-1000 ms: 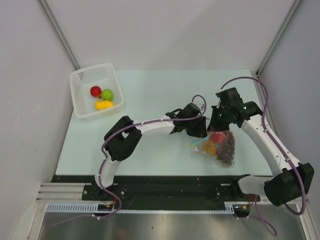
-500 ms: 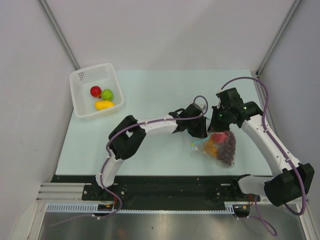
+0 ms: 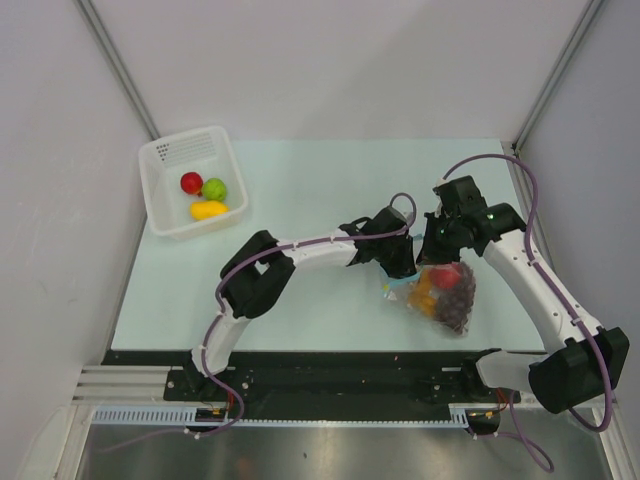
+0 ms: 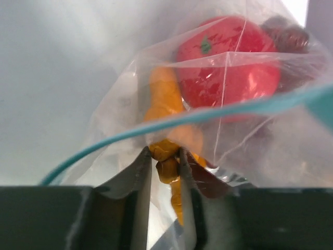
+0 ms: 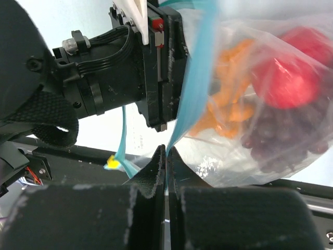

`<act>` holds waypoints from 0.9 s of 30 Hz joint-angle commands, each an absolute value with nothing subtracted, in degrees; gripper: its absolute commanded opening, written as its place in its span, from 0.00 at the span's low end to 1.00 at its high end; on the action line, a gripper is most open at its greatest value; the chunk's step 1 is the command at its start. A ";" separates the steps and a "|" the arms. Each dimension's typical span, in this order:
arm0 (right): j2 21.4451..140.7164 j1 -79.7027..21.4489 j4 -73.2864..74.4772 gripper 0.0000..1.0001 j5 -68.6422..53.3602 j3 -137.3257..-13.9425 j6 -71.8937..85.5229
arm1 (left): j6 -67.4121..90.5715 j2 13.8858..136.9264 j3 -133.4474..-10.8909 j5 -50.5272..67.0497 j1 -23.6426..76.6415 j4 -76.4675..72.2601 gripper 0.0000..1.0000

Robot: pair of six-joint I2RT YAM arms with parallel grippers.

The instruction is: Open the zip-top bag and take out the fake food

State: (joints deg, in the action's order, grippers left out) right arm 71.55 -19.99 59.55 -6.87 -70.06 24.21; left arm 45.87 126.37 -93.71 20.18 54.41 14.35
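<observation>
The clear zip-top bag (image 3: 445,300) lies at the table's right front, mouth held open, teal zip strip (image 4: 156,125) showing. Inside are a red fruit (image 4: 229,57), an orange piece (image 4: 164,99) and dark purple grapes (image 5: 283,140). My left gripper (image 4: 165,156) reaches into the bag mouth and is shut on the orange piece. My right gripper (image 5: 166,153) is shut on the bag's teal zip strip (image 5: 190,99), holding the edge up. In the top view the left gripper (image 3: 400,268) and right gripper (image 3: 432,255) sit close together at the bag's left end.
A white perforated basket (image 3: 165,215) stands at the far left of the table, holding a red fruit (image 3: 191,182), a green fruit (image 3: 214,188) and a yellow piece (image 3: 208,210). The black front rail (image 3: 330,370) runs along the near edge.
My left gripper has pushed right, further into the bag mouth. The bag has shifted a little to the right. The right arm has barely moved.
</observation>
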 commanded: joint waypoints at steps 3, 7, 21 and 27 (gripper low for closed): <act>69.70 -20.39 60.12 0.00 -5.71 -71.37 24.96 | 44.05 124.02 -94.31 20.92 54.84 13.35 0.00; 69.26 -20.30 60.55 0.00 -3.52 -71.37 24.96 | 39.65 119.37 -93.35 17.50 54.84 16.43 0.00; 68.12 -12.57 59.41 0.00 -3.78 -71.37 25.93 | 31.99 105.75 -84.13 15.48 58.89 13.63 0.00; 67.41 -9.76 60.56 0.00 -4.74 -71.37 23.20 | 31.55 98.10 -78.15 8.45 58.36 10.82 0.00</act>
State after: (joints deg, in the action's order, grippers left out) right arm 69.45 -10.98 60.14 -4.43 -70.06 25.39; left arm 33.89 105.45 -81.28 13.76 59.13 13.65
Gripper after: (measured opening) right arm 0.009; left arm 0.037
